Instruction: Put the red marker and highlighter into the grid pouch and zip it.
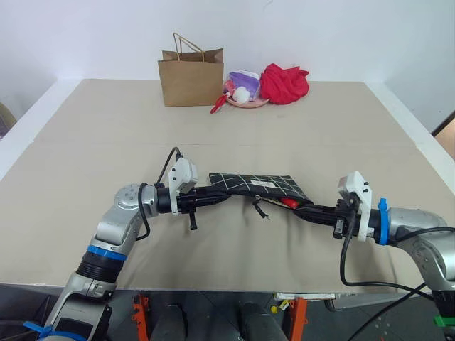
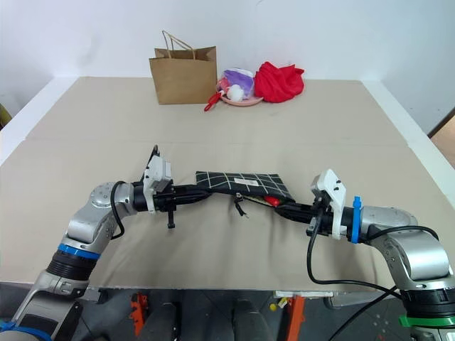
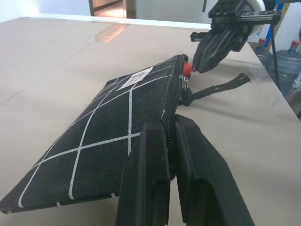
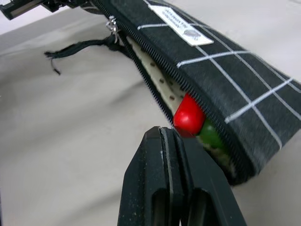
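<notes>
Tabletop: both claws level, left one pinching grid pouch

Silver arms with blue bands at the forearms, white camera housings at the wrists (black cables looping out), black two-fingered tools.

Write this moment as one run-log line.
left claw: shut on grid pouch | right claw: shut, at red marker | zipper: open

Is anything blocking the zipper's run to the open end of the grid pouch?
Yes. The red marker pokes out of the grid pouch's open mouth, with the highlighter beside it, between the zipper pull and the end.
</notes>
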Robot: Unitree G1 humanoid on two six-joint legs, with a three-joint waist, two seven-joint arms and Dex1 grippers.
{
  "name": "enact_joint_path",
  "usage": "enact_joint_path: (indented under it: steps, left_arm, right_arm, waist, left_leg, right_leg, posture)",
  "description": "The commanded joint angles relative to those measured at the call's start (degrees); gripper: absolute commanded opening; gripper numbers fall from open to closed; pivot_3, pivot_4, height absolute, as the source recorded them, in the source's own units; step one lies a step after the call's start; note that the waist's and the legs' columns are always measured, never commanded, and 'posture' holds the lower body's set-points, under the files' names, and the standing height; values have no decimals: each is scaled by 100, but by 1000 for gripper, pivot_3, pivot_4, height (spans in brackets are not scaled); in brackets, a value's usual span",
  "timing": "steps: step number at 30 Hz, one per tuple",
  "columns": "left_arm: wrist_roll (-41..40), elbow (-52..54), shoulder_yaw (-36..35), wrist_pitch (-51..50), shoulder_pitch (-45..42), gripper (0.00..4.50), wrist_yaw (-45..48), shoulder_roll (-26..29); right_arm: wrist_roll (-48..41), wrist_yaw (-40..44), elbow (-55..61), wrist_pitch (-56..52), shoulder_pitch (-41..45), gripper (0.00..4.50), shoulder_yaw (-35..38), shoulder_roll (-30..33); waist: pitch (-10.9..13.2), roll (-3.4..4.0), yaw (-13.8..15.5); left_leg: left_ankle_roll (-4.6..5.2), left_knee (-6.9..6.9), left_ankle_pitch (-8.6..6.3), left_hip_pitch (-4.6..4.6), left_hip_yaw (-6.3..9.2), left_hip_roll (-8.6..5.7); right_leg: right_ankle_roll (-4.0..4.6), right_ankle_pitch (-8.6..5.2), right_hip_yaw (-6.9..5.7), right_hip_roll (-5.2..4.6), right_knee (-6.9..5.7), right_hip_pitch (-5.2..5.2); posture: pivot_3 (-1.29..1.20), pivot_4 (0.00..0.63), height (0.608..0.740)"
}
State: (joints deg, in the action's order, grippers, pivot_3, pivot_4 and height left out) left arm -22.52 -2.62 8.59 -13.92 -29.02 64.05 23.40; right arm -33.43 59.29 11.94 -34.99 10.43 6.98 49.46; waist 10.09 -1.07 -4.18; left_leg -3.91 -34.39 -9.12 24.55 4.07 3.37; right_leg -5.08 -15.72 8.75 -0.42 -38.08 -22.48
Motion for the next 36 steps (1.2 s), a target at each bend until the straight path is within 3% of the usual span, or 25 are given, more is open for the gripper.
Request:
enact_joint_path:
  steps: [1, 4, 7, 14, 15, 23, 36]
  left_arm:
    - [-72, 244, -63, 9, -10, 0, -6, 8]
    - [-73, 245, -66, 8, -7, 0, -13, 6]
    - [-60, 238, -65, 15, 1, 0, -18, 12]
    - [-119, 95, -196, -26, -76, 0, -34, 59]
    - [-146, 77, -215, -40, -93, 0, -27, 58]
    - [-361, 222, -194, -375, -212, 0, 61, -2]
    - [-430, 331, -201, -533, -211, 0, 40, 23]
  right_arm:
    - [168, 9, -68, 244, 188, 236, -22, -28]
    - [265, 0, -135, 320, 259, 236, -55, -63]
    - [156, 61, -65, 117, 281, 986, -33, -11]
    - [20, 636, 1096, 909, -112, 4257, 114, 35]
    - [71, 626, 1204, 1075, -113, 4461, 72, -27]
    - [682, 332, 1039, 2103, 437, 4461, -497, -772]
    - [1935, 513, -215, 4872, 498, 4461, -1036, -1114]
  waist:
    - [0, 0, 0]
    - [0, 0, 0]
    - [0, 0, 0]
    - [0, 0, -2]
    - [1, 0, -9]
    - [1, -1, -10]
    - [1, -1, -8]
  left_leg:
    - [0, 0, 0, 1, 0, 0]
    - [0, -1, 0, 1, 0, 0]
    - [0, -1, 0, 0, 0, 0]
    - [0, 4, 0, 0, 1, 0]
    - [0, 4, 0, 0, 1, 0]
    - [-4, -3, 3, -2, 1, 0]
    - [-4, 4, 2, -3, 1, 0]
  right_leg:
    - [0, 0, 0, 0, 0, 0]
    - [0, 0, 0, 0, 0, 0]
    - [0, 0, 0, 0, 0, 0]
    - [-2, -2, -1, 1, 0, 0]
    - [-2, -2, -1, 1, 0, 0]
    - [1, 5, -1, 1, 0, 1]
    - [0, 2, -1, 1, 0, 2]
  posture:
    - [0, 150, 740]
    - [0, 150, 740]
    - [0, 150, 740]
    - [0, 150, 740]
    - [0, 150, 740]
    - [0, 150, 740]
    - [0, 150, 740]
